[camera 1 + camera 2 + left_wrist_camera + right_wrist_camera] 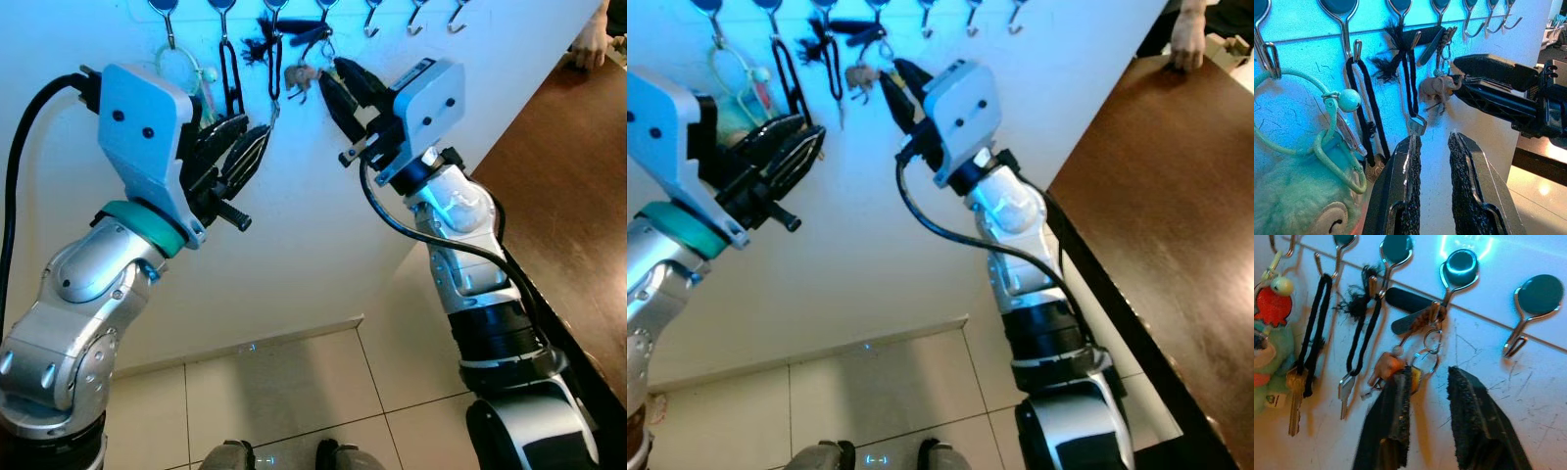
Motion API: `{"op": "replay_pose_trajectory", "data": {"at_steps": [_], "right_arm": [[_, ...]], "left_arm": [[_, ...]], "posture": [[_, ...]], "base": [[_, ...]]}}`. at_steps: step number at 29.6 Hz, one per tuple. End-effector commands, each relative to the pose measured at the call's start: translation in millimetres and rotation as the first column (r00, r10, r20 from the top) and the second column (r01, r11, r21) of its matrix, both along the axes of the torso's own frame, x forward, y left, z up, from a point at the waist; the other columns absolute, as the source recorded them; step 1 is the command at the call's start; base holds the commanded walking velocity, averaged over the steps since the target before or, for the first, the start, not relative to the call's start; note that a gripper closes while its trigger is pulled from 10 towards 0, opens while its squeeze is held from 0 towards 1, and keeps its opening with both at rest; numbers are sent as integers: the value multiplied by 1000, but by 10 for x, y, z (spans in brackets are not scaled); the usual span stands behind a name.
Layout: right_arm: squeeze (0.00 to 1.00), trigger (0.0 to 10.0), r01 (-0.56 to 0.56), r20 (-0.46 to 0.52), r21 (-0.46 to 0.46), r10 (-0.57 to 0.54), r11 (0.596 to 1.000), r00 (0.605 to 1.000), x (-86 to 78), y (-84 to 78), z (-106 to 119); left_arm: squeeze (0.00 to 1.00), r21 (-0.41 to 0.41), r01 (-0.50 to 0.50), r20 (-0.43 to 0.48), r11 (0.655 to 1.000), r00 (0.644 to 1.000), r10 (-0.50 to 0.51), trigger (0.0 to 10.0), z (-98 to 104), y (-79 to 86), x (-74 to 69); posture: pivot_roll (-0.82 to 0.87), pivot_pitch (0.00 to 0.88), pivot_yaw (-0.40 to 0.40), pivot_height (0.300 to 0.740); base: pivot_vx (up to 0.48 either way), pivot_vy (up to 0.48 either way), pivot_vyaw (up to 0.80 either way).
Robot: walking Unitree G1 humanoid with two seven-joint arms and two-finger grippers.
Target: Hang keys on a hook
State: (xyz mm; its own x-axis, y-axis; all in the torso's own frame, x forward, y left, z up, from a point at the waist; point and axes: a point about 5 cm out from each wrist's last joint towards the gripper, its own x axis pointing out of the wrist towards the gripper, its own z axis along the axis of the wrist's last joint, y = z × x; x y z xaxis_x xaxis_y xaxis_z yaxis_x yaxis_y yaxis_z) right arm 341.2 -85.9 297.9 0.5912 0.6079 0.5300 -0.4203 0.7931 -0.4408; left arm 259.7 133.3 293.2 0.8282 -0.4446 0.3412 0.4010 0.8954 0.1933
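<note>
A key set with a small elephant charm (1436,88) and a black fob (1405,298) hangs by its ring (1425,360) from a round-topped hook (1459,267) on the white wall. My right gripper (1430,369) is open just below it. One finger overlaps the ring and charm, and a yellow piece of the set shows in the gap between the fingers. My left gripper (1433,138) is raised to the left, open and holding nothing, below a frayed black cord with a key (1400,54).
Further left hang a black lanyard with a key (1315,333) and a mint ring with a plush toy (1298,196). Empty hooks (416,18) continue to the right. A dark brown counter (568,176) stands at the right, a person's hand (593,39) on it.
</note>
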Motion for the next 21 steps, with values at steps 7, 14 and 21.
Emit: {"op": "replay_pose_trajectory", "data": {"at_steps": [7, 14, 21], "right_arm": [[0, 10000, -31, 49, 107, 26, 994, 998, -69, -54, 121], [0, 10000, -38, 63, 154, 28, 987, 998, -143, -127, 138], [0, 10000, -44, -60, 124, 52, 991, 997, -376, -273, -215]], "left_arm": [[0, 6, 12, -5, 1000, 1000, -12, 10000, -16, -20, 2], [0, 5, 8, -7, 1000, 1000, -8, 10000, -24, -16, -7], [0, 39, -4, -37, 999, 999, 5, 10000, -98, 63, -67]], "posture": [[129, 122, 25, 740], [132, 127, 18, 740], [116, 125, 11, 740]], "base": [[0, 0, 0], [0, 0, 0], [0, 0, 0]]}}
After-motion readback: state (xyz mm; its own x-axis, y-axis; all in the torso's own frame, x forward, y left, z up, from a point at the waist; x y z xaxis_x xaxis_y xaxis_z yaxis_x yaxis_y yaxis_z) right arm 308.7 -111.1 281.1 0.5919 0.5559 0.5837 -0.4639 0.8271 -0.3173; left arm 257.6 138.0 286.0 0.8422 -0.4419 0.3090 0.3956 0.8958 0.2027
